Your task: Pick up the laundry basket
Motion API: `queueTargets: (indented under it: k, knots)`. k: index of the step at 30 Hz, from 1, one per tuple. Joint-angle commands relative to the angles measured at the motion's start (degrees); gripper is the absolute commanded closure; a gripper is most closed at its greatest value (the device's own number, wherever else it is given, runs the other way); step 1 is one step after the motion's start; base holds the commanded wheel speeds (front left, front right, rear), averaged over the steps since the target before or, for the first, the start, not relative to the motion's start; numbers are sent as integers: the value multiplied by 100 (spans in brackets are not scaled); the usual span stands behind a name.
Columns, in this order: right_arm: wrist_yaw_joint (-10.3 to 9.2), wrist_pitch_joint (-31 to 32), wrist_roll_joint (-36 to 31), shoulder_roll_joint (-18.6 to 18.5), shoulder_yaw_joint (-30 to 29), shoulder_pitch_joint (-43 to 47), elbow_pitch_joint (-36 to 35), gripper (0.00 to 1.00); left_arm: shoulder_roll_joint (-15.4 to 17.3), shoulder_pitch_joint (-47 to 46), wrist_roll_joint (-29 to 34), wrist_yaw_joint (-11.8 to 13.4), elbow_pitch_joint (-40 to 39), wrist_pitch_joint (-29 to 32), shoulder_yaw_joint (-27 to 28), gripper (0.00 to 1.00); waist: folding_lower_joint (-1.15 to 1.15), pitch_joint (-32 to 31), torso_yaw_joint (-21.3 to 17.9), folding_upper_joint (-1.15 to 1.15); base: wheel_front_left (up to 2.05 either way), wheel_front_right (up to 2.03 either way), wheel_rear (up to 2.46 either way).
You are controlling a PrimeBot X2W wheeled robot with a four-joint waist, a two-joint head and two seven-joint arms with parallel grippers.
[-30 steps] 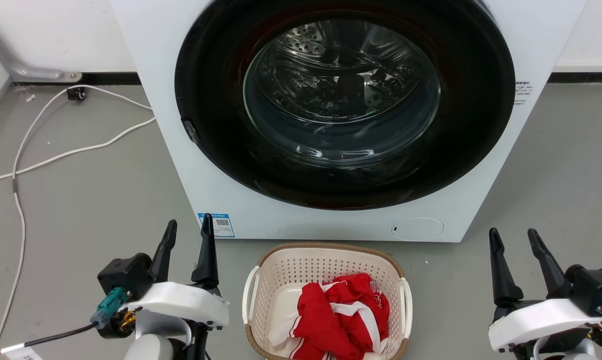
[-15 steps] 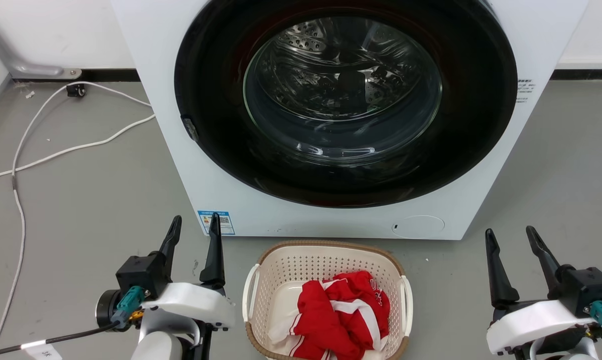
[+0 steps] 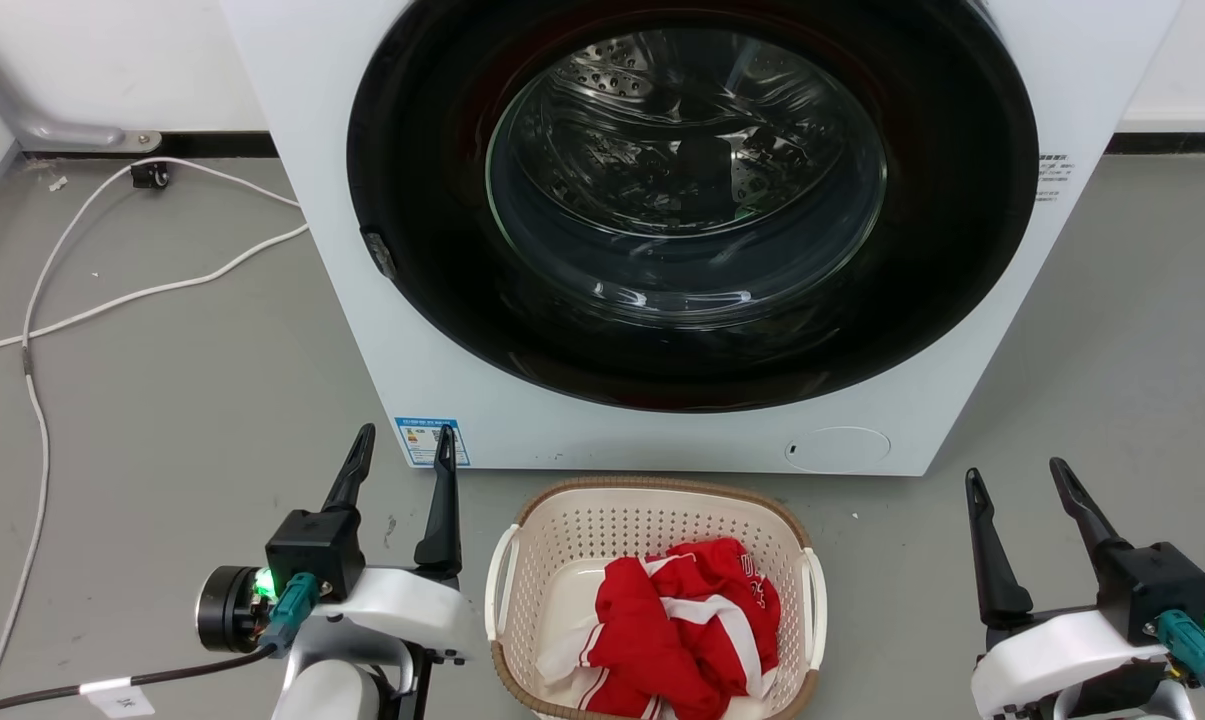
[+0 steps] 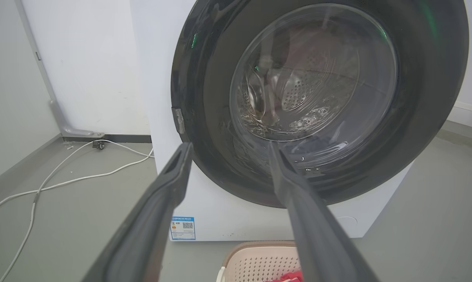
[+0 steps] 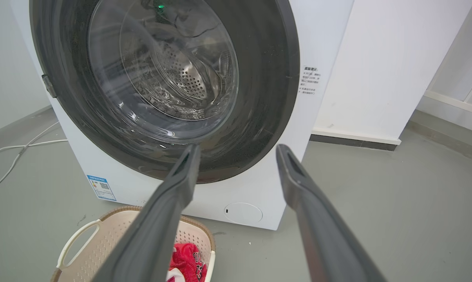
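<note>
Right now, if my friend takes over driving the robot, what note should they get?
Left tool: open, empty, just off the left side of the laundry basket, not touching it.
Right tool: open, empty, farther off on the basket's right.
Basket: on the floor in front of the washing machine, red clothes inside.
Done: nothing gripped yet.
Left to do: bring both tools to the basket, grip it and lift.

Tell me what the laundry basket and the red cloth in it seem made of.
Laundry basket: likely matte cream plastic, given its moulded grid of holes; the brown rim looks woven, perhaps moulded too. Red garment: soft fabric, judging by its crumpled folds.
</note>
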Motion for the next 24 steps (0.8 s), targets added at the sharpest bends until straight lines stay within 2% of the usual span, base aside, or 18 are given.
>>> queueTargets:
  k: [1, 9, 24]
  knots:
    - [-3, -35, -122, 26, 11, 2, -47, 0, -13, -91, 139, 26, 9, -50, -17, 0, 0, 7, 2, 0, 0, 0, 0]
    - [-3, -55, -425, 29, 13, 49, -58, 0, -17, -89, 454, 77, 47, -128, -53, 0, 0, 12, 12, 0, 0, 0, 0]
    - [-3, -57, -265, 28, -1, -11, 50, 0, -17, -37, 393, 95, 91, -120, 6, 0, 0, 31, 15, 0, 0, 0, 0]
